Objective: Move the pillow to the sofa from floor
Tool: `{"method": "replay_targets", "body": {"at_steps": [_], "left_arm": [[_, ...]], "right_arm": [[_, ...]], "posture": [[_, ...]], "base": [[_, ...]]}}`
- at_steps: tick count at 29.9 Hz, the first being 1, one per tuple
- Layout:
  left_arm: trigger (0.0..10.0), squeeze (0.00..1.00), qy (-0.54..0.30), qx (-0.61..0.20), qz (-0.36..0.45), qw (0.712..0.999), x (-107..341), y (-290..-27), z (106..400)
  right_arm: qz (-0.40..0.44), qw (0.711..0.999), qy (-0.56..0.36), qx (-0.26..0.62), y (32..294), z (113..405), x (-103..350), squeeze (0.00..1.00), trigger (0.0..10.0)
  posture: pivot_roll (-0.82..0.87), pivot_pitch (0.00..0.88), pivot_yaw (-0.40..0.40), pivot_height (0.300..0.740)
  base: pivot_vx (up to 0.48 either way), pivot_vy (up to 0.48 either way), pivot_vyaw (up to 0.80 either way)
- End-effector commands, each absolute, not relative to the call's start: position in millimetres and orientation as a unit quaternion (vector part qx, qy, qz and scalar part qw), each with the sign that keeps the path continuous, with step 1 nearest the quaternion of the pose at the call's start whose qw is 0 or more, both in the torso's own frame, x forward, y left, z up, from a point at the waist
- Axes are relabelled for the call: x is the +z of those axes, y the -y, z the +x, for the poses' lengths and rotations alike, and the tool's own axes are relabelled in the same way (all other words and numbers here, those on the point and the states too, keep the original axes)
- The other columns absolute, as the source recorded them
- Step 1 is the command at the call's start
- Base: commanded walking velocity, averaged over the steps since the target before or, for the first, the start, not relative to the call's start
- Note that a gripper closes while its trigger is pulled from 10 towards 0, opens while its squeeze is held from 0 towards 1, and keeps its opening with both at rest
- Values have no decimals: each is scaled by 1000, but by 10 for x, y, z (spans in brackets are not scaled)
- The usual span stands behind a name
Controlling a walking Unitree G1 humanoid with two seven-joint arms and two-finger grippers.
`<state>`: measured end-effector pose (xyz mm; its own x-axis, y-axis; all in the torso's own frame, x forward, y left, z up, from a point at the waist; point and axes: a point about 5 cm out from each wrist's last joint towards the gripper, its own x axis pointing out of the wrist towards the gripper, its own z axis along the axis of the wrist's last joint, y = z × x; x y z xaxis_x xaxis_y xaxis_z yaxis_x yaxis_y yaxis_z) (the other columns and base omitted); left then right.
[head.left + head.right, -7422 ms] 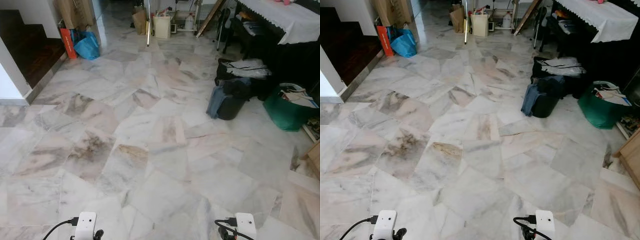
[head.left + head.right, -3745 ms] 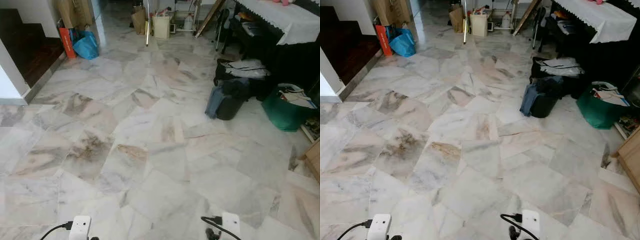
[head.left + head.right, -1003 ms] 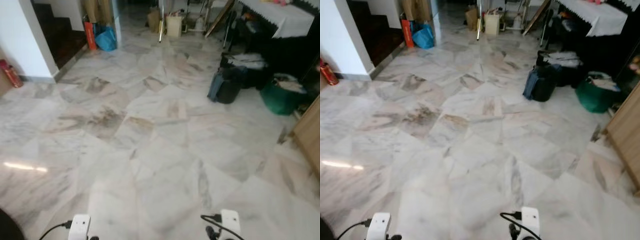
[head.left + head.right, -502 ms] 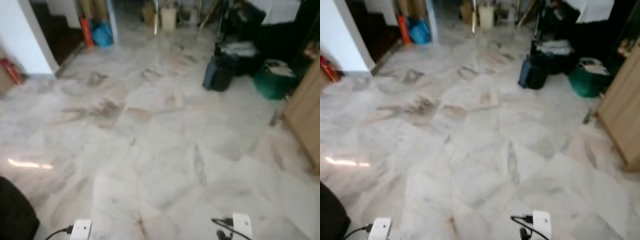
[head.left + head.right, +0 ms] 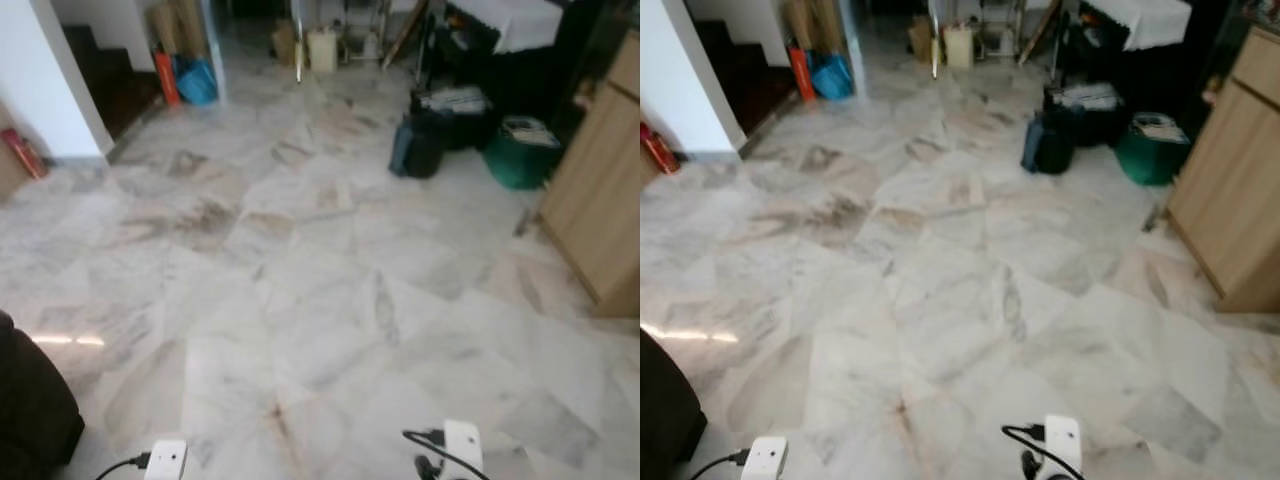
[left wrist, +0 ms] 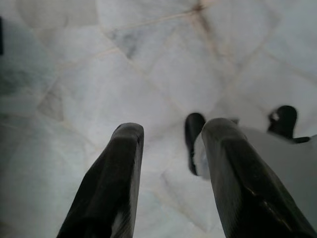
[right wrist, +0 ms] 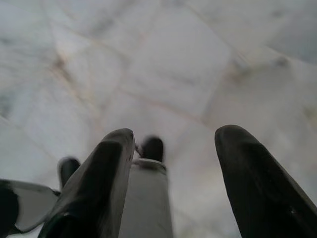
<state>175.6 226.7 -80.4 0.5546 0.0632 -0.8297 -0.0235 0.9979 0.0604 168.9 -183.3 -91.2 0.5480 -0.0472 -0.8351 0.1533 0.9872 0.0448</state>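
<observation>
With the view little changed since a second ago, a dark rounded sofa-like edge (image 5: 30, 410) still shows beside the marble floor (image 5: 320, 290), no pillow yet seen, left gripper (image 6: 168, 173) and right gripper (image 7: 173, 173) wide, empty.

Head views: evenly lit, moderately bright, soft overall with slight motion blur. A narrow bright glare streak lies on the marble floor (image 5: 300, 300) at the robot's left. The far background is dim and the stairwell (image 5: 105, 75) is in deep shadow. Wrist views: dimmer, greyish; the near black fingers (image 6: 106, 188) are out of focus, floor veining smeared.
</observation>
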Motion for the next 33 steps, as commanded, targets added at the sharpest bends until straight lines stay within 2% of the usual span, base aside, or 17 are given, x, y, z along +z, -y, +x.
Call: {"method": "replay_targets", "body": {"at_steps": [1,9,13,17,24,27,33], "left_arm": [[10000,0,-475,24,32,879,-802,-2277,1759],[10000,0,-471,29,34,881,-787,-2238,1816],[10000,0,-474,32,30,880,-791,-2214,1824],[10000,0,-478,41,25,877,-808,-2210,1795],[10000,0,-492,47,22,869,-888,-2195,1615],[10000,0,-498,36,31,866,-919,-2171,1548],[10000,0,-506,23,54,861,-971,-2141,1412]], "right_arm": [[57,884,-460,-55,1815,1802,-864,0,10000],[54,888,-454,-57,1849,1856,-835,0,10000],[45,885,-459,-60,1986,1733,-868,0,10000],[46,879,-468,-79,2232,1519,-905,0,10000],[44,866,-488,-97,2489,1239,-934,0,10000],[42,865,-490,-101,2563,1190,-926,0,10000],[38,859,-502,-95,2508,1008,-986,0,10000]], "posture": [[11,0,-13,740],[11,0,-19,740],[8,0,-15,740],[24,0,-24,740],[35,0,-33,740],[43,0,-41,740],[79,0,-30,740]], "base": [[-319,0,0],[-74,0,0],[0,0,0],[0,0,0],[0,0,0],[0,0,0],[0,0,0]]}}
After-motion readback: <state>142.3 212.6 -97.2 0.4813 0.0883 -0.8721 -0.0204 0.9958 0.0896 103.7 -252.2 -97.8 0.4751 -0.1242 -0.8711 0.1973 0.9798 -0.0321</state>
